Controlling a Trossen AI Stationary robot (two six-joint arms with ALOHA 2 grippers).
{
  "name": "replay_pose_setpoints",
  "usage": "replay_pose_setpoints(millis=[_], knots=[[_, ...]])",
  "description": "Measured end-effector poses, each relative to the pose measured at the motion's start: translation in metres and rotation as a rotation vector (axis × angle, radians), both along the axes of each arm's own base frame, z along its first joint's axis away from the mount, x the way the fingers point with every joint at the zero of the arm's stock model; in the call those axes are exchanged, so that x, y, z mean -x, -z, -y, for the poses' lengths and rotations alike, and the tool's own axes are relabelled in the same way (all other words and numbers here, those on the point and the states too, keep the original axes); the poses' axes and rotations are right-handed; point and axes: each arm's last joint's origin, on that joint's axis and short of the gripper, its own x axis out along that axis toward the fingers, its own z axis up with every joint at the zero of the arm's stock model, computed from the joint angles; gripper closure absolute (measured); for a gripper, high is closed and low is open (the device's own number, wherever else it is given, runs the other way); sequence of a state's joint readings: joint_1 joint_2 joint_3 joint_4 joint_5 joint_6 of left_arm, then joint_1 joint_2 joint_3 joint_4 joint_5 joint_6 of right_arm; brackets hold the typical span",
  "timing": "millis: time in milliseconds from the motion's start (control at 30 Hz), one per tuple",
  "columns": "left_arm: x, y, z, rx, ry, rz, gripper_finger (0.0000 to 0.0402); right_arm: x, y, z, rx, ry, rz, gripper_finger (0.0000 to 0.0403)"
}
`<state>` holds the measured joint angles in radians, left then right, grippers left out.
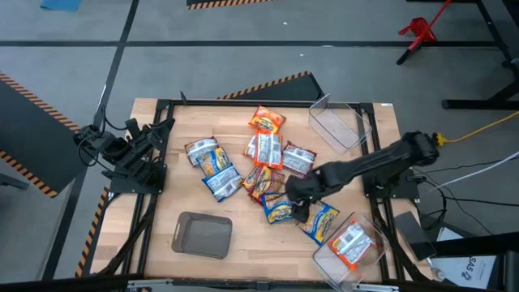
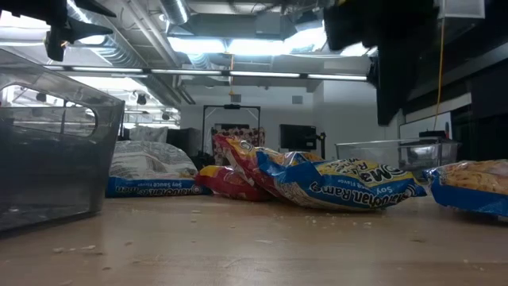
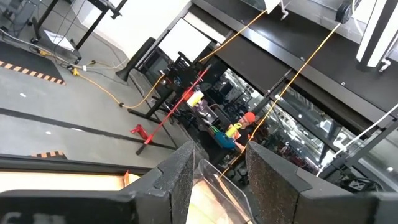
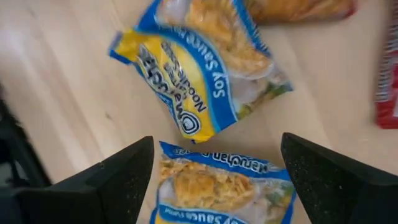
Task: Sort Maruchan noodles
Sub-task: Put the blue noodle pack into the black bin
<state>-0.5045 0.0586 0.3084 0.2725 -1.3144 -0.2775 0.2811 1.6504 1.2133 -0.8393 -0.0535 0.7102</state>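
The right gripper (image 1: 302, 212), jaws wide, hung over a blue-yellow packet (image 4: 217, 190) near the table's (image 1: 259, 243) middle, a light, crinkly, slippery thing probably best pinched across its flat middle.

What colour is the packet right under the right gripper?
Blue and yellow packet, lying flat between the open fingers; clearest in the right wrist view.
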Motion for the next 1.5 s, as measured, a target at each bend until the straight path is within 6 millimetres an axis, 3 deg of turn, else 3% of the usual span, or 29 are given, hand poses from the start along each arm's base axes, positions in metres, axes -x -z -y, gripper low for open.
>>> replay_pose_setpoints(millis=[267, 733, 900, 1233, 1500], knots=[[-0.001, 0.0, 0.001, -0.015, 0.026, 0.003, 0.0262, -0.02, 0.046, -0.005, 0.057, -0.03, -0.078, 0.0066], [-0.001, 0.0, 0.001, -0.024, 0.043, 0.007, 0.0262, -0.03, 0.078, -0.008, 0.079, -0.022, -0.131, 0.0075], [-0.001, 0.0, 0.001, -0.024, 0.042, 0.007, 0.0262, -0.03, 0.079, -0.007, 0.089, -0.018, -0.133, 0.0146], [-0.002, 0.001, 0.001, -0.03, 0.042, -0.005, 0.0262, -0.03, 0.079, -0.008, 0.078, -0.027, -0.135, 0.0383], [-0.001, 0.001, 0.001, -0.028, 0.037, -0.006, 0.0262, -0.029, 0.072, -0.009, 0.014, -0.039, -0.132, 0.0396]])
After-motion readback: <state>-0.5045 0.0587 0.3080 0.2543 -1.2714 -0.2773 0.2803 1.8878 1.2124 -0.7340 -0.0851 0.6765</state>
